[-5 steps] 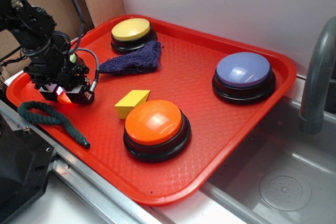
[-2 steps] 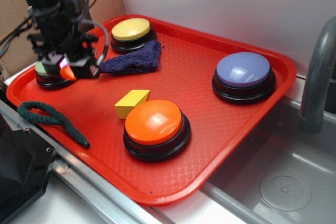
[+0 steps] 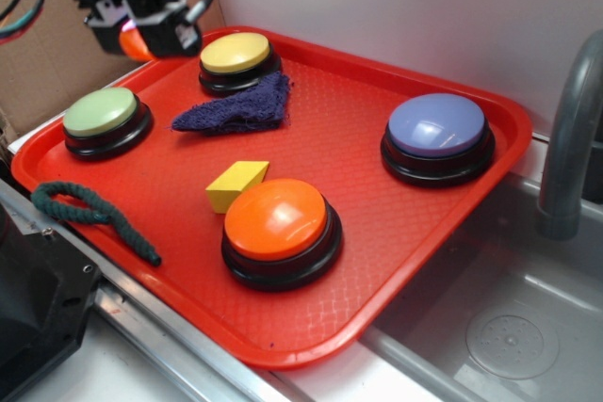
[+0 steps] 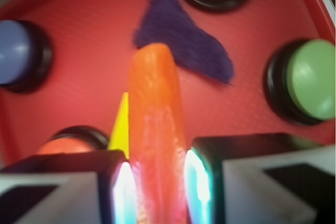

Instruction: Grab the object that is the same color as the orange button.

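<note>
The gripper [image 3: 141,33] is raised above the red tray [image 3: 396,261], at the tray's 10 o'clock corner. Its jaws are pinching the orange wedge [image 4: 156,140], which is clear of the tray surface. In the wrist view the wedge projects toward 12 o'clock between both pads. The orange button [image 3: 280,228] rests on the tray, with the yellow block [image 3: 236,184] just beside it at 10 o'clock.

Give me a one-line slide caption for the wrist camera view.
Gripper shut on the orange wedge, held above the red tray and its buttons.
</note>
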Robot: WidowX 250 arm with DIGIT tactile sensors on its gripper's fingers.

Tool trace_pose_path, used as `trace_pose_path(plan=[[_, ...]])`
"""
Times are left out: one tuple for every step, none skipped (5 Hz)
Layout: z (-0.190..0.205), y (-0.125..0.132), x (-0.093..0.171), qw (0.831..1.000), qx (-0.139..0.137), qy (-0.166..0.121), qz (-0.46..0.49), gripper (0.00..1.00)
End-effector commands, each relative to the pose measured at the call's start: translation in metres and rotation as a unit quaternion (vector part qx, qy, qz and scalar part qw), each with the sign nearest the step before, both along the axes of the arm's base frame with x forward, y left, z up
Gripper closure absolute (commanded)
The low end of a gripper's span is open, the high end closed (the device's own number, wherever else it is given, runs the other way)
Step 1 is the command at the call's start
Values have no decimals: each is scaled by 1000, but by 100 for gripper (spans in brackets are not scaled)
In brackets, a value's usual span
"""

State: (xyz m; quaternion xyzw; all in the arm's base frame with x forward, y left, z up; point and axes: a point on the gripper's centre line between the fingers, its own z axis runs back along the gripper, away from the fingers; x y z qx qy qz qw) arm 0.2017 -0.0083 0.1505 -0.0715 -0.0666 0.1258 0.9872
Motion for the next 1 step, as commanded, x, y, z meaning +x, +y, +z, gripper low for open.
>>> trace_pose_path(plan=[[15, 7, 16, 997, 62, -42, -13, 100]])
